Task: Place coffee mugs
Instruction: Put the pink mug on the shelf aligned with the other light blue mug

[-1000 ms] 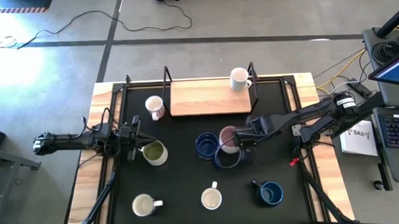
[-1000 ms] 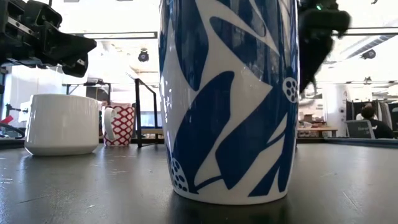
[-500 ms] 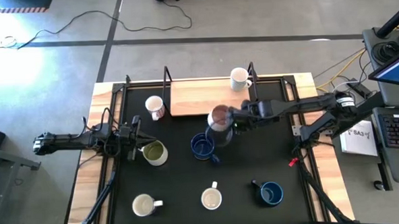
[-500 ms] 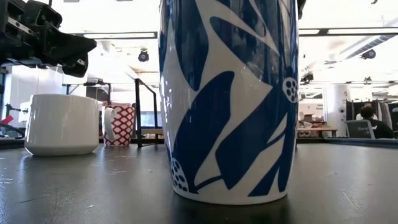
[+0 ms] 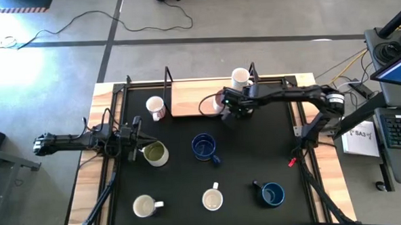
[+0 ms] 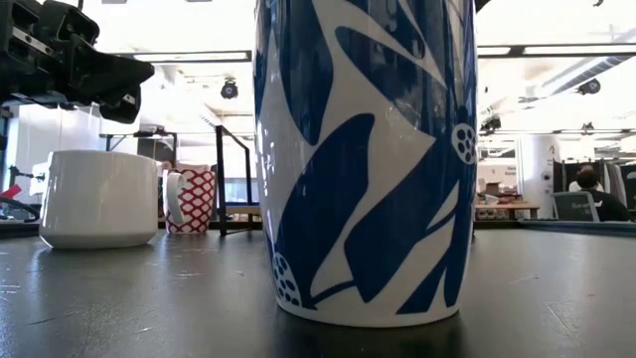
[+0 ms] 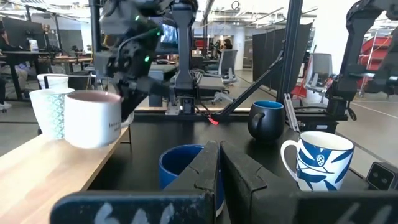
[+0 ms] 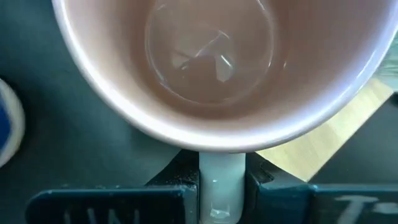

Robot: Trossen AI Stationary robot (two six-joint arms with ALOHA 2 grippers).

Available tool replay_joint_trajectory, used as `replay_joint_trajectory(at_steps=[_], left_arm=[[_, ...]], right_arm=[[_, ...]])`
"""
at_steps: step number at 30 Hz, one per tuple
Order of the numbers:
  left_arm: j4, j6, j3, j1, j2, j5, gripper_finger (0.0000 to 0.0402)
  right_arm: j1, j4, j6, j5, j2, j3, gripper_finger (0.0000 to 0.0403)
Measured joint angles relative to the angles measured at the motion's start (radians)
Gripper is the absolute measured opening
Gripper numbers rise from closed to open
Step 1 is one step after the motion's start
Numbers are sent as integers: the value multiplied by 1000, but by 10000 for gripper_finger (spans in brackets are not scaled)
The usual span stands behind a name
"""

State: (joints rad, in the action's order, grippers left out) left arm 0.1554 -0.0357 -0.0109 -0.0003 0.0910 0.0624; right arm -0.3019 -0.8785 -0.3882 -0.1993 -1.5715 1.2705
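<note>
Item: pinkish round ceramic mug [image 5: 209, 106], handle clamped in my right jaws [image 5: 226, 104], held over the pale wooden board's [image 5: 186, 99] middle, desk's 12 o'clock side. Left jaws [image 5: 135, 138] together, idle at 9 o'clock.

Grey concrete floor [image 5: 250, 15] with dark seam lines, black cable [image 5: 149, 23] trailing at 12 o'clock. Desk with laptop [image 5: 396, 70] at 3 o'clock. Open office beyond: ceiling lights [image 6: 556, 50], chairs [image 7: 227, 62], possibly partition screens [image 7: 273, 43].
</note>
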Motion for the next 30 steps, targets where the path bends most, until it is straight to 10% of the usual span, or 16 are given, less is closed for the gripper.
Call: replay_joint_trajectory(at_steps=[30], left_arm=[[0, 0, 0, 0, 0, 0, 0]], right_arm=[[-50, -6, 138, -3, -140, 165, 57]])
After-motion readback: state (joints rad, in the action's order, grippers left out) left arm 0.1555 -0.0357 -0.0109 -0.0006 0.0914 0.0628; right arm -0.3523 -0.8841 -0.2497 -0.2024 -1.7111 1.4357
